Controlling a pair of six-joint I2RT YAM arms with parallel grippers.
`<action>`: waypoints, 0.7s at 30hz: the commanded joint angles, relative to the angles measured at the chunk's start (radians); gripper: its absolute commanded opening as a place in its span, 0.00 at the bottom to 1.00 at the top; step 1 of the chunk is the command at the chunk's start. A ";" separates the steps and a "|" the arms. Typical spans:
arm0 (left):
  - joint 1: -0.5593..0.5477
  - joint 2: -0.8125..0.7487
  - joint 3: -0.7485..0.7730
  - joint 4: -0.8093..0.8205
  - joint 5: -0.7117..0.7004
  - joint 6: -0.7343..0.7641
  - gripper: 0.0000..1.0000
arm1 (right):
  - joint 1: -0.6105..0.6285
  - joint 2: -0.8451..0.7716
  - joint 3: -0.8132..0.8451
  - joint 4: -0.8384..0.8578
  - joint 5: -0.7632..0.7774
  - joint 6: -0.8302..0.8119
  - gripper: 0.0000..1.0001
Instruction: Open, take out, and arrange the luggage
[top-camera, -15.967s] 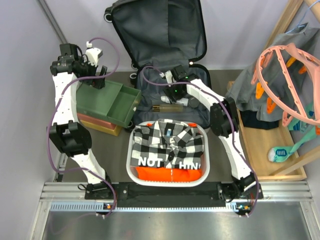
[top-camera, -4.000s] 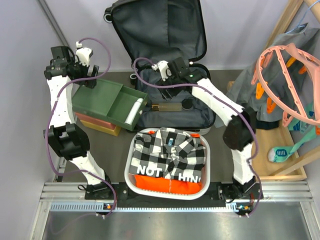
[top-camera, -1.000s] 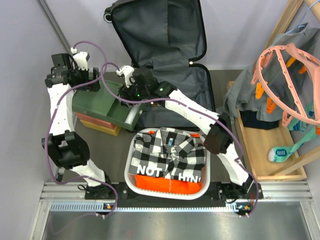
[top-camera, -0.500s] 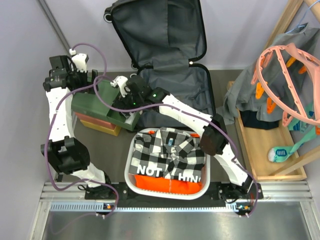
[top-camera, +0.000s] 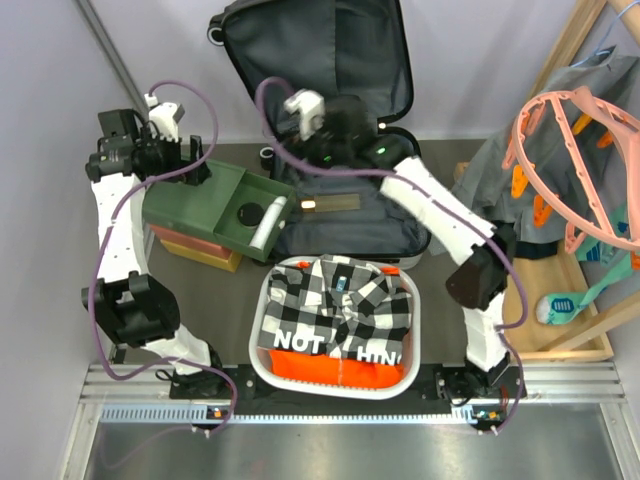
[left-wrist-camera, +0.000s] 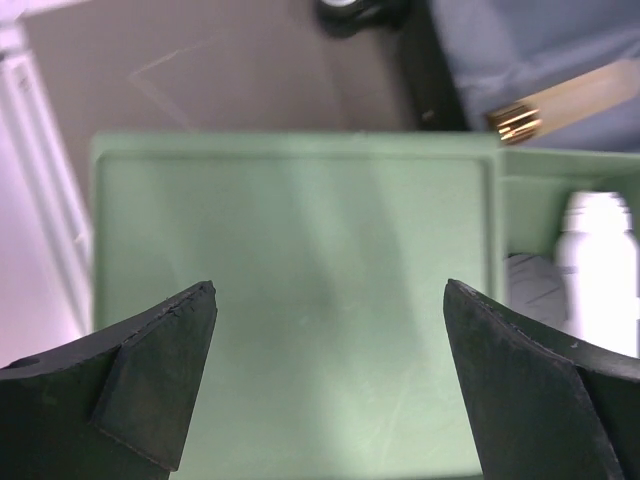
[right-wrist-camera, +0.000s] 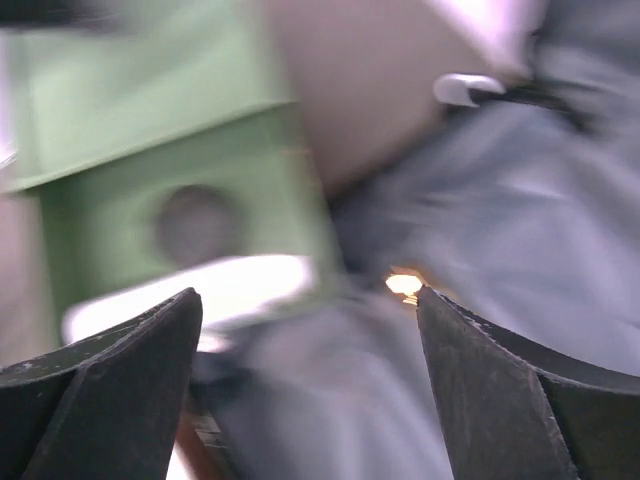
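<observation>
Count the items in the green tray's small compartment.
2: white bottle against the wall nearest the luggage; dark round item beside it. Something small could hide beneath.

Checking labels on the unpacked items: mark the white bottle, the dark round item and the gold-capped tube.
white bottle (top-camera: 267, 224): top external view, middle of its body.
dark round item (top-camera: 249, 213): top external view, centre of its top face.
gold-capped tube (top-camera: 335, 203): top external view, middle of its length.

Dark matte surface (top-camera: 232, 308). Items lying directly on it: open luggage (top-camera: 340, 228) at the far middle, lid upright; green-topped stacked boxes (top-camera: 195, 207) at left, touching the luggage; white perforated basket (top-camera: 258, 330) at the near middle; wooden tray (top-camera: 522, 292) along the right edge.
</observation>
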 joint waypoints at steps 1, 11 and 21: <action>-0.016 0.027 0.074 0.022 0.132 -0.027 0.99 | -0.155 0.046 -0.025 -0.111 -0.043 -0.076 0.84; -0.038 0.086 0.160 0.007 0.051 -0.033 0.99 | -0.180 0.342 0.082 -0.234 0.204 -0.328 0.82; -0.041 0.124 0.204 -0.032 -0.053 0.002 0.99 | -0.186 0.497 0.164 -0.231 0.133 -0.256 0.72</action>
